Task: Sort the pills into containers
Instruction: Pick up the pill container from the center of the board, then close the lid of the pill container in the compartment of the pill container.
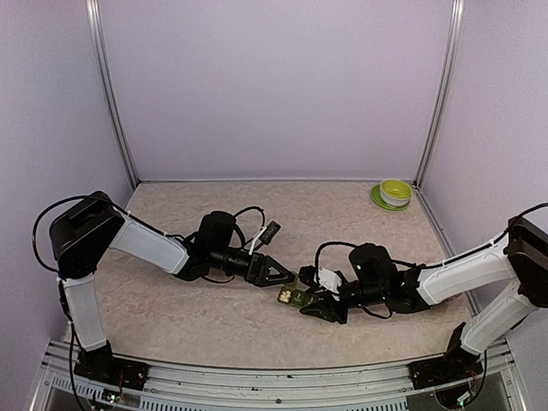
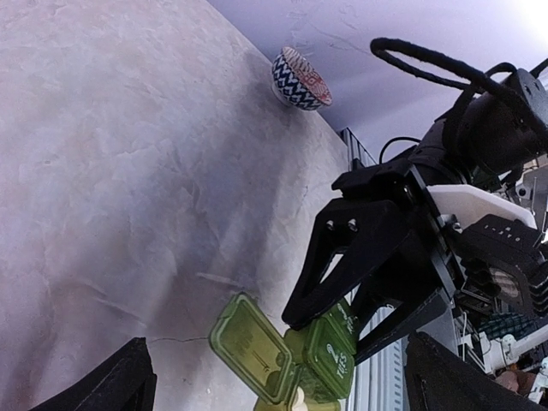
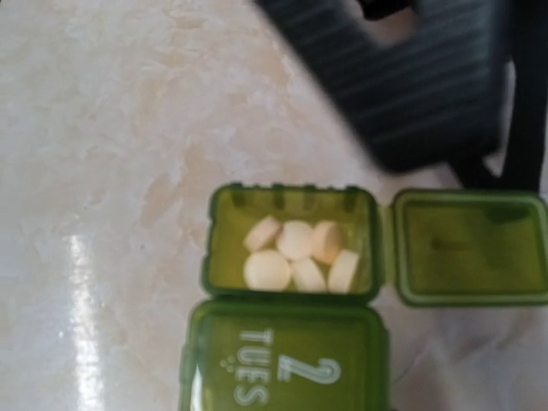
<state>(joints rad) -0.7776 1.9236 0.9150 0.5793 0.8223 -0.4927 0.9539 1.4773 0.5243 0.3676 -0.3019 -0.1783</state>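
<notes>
Lilac walls close round a beige marbled bench (image 1: 171, 308), and near its middle lie the containers (image 1: 291, 297), a green strip that serves as the landmark for everything else. The right arm (image 1: 462, 272) reaches the strip from its right and the left arm (image 1: 154, 244) from its left, so both sets of jaws meet there. The right jaws are on the strip itself. The left jaws hang just beside it on its far side, slightly left, and apart from it. The strip's long axis runs straight out from the right jaws: in the right wrist view the closed box marked 2 TUES (image 3: 287, 368) is the nearer 1, and the open box (image 3: 291, 205) lies beyond it with 6 pale round pills (image 3: 295, 255) inside. A 3rd box does not show there. The open lid (image 3: 471, 248) folds out sideways from that axis, and in the left wrist view it juts toward the left jaws, lying between their 2 fingers. The right jaws stand partly closed and, seen from the left wrist, appear to pinch the strip at the 2 TUES end, 1 finger above and 1 below, as if steadying it. The left jaws are spread as wide as they go and hold nothing. By my reading the next move falls to the left jaws, being nearer the raised lid, and it turns on coming at that lid across the strip's axis, not along it. A green bowl (image 1: 395, 192) stands well apart from the strip, toward the far right corner.
</notes>
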